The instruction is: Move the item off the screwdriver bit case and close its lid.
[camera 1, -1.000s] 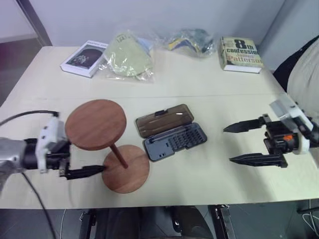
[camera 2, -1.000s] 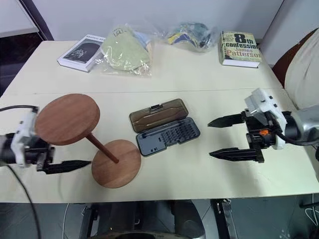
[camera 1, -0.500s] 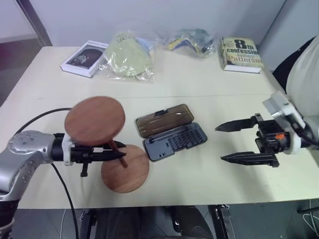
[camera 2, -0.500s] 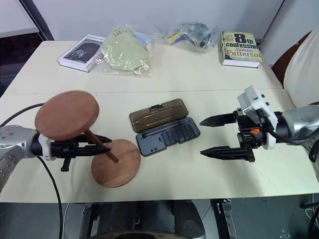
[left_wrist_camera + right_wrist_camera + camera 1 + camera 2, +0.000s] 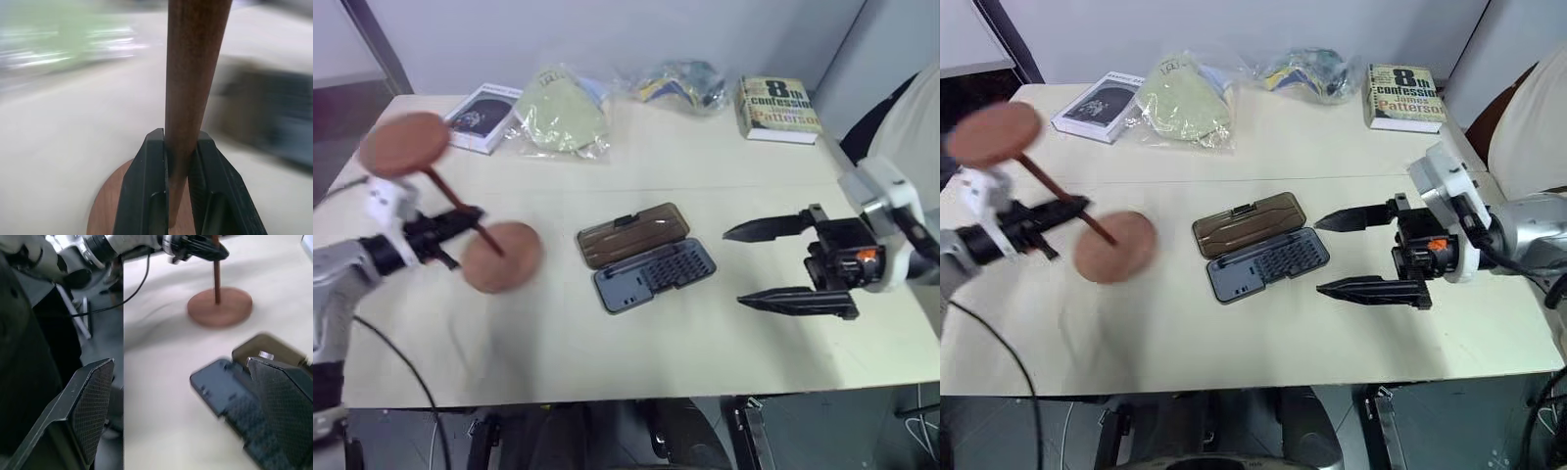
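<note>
So the left gripper [image 5: 468, 217] is pinching the thin dowel of the wooden piece [image 5: 499, 257], both black fingers [image 5: 146, 196] pressed tight against the stick from either side, which the left wrist view shows really clearly. The piece is tilted: one disc is up high toward the table's left edge, the other is low down by the tabletop, and I honestly can't tell if that lower disc is touching the table [image 5: 705, 157] or just above it. It's well clear of the bit case [image 5: 646, 258], off to the case's left with bare table between them. The case sits open in the middle of the table, grey-blue tray with the rows of bits nearer the robot and the brownish see-through lid [image 5: 631, 233] lying flat behind it, hinged along the shared edge. The right gripper [image 5: 786, 262] hangs to the right of the case, fingers spread wide, holding nothing, pointing toward the case. Along the far edge there's a white book [image 5: 481, 116], a couple of plastic bags [image 5: 563, 110] with stuff inside, and a paperback [image 5: 777, 108] at the right corner.
</note>
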Controlling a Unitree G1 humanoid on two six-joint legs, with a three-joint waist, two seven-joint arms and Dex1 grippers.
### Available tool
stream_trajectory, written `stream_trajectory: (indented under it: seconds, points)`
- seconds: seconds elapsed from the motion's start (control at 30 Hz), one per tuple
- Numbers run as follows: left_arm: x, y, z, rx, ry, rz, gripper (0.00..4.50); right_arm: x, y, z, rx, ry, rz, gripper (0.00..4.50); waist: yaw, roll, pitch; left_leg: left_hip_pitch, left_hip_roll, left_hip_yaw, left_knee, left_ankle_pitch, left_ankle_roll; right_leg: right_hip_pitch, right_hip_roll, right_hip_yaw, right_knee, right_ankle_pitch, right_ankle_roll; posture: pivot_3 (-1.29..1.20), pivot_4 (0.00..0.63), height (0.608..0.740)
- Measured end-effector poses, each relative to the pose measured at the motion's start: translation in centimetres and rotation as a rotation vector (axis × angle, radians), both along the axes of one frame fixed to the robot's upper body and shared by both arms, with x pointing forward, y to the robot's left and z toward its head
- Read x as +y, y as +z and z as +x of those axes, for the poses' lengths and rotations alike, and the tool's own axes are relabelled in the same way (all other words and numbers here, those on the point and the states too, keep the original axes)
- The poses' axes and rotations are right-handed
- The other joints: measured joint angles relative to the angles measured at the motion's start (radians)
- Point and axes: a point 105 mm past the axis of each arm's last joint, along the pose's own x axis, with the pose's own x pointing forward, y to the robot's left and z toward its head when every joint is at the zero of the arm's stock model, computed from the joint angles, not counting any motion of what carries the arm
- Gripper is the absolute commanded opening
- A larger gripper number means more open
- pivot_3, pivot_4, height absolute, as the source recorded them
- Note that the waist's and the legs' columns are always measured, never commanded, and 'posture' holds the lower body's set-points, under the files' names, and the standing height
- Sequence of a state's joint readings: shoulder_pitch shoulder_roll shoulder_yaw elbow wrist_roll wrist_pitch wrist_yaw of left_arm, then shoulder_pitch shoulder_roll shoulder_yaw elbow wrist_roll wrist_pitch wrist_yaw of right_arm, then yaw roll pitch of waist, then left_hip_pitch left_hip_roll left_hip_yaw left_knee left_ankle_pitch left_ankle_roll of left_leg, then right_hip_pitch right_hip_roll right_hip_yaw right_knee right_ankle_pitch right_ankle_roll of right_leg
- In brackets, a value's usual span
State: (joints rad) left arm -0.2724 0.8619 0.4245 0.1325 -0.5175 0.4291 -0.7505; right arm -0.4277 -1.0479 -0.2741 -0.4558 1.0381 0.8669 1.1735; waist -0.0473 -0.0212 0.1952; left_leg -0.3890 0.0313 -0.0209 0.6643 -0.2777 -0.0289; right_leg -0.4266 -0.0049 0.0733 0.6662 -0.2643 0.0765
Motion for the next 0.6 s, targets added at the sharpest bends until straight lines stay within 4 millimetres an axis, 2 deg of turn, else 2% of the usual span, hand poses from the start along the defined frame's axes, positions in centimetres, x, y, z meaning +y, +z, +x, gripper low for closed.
stream_trajectory:
  seconds: [0.03,0.13,0.2,0.27,0.33,0.37,0.53,0.6]
  points:
    - [1.7,-0.1,0.2,-0.011,0.084,-0.010,0.02,0.3,0.1,0.2,-0.010,0.001,0.011,4.50,0.002,0.000,0.000,0.000,0.000,0.000,0.000,0.000,0.000,0.000,0.000,0.000,0.000,0.000,0.000,0.00,0.150,0.737]
    - [4.3,-0.3,0.3,-0.026,0.210,-0.041,0.02,0.8,0.1,0.8,-0.011,-0.008,0.034,4.50,0.005,0.000,0.000,-0.001,0.000,0.000,0.000,0.000,0.000,0.000,-0.003,-0.002,0.000,0.000,0.000,0.00,0.150,0.737]
    - [5.5,-0.4,0.2,-0.026,0.270,-0.053,0.02,0.9,-0.1,1.3,-0.003,-0.020,0.043,4.50,0.004,0.000,0.000,0.000,0.000,0.000,0.000,0.000,0.000,0.000,-0.004,-0.002,0.000,0.000,0.000,0.00,0.150,0.737]
    - [5.8,-0.5,0.3,-0.022,0.290,-0.051,0.02,0.9,-0.2,1.6,-0.003,-0.031,0.047,4.50,0.002,0.001,-0.001,0.000,0.000,0.000,0.000,0.000,0.000,0.000,-0.004,-0.001,0.001,0.000,0.000,0.00,0.150,0.737]
    - [6.1,-0.6,0.2,-0.019,0.304,-0.047,1.06,0.9,-0.2,1.9,-0.008,-0.040,0.051,4.50,0.000,0.002,-0.001,0.001,0.000,0.000,0.000,0.000,0.000,0.000,-0.004,-0.001,0.001,0.000,0.000,0.00,0.150,0.737]
    - [6.7,-0.9,0.1,-0.003,0.334,-0.022,1.30,1.0,-0.2,2.0,-0.012,-0.038,0.050,4.50,-0.003,0.002,-0.001,0.001,0.000,0.000,-0.001,0.000,0.000,0.000,-0.003,-0.001,0.002,0.000,0.000,0.00,0.150,0.737]
    - [8.4,-4.1,-1.6,0.114,0.401,0.039,3.80,0.9,-0.3,2.9,-0.002,-0.057,0.060,4.50,-0.006,0.001,-0.001,-0.001,0.001,0.000,-0.001,0.000,0.000,-0.002,-0.005,-0.001,0.001,0.000,0.000,0.00,0.150,0.737]
    - [8.7,-4.3,-2.5,0.137,0.401,0.059,3.80,1.0,-0.3,3.0,-0.004,-0.056,0.064,4.50,-0.003,0.000,-0.001,-0.002,0.001,0.000,-0.001,0.000,0.000,-0.002,-0.005,-0.001,0.000,0.000,0.000,0.00,0.150,0.737]
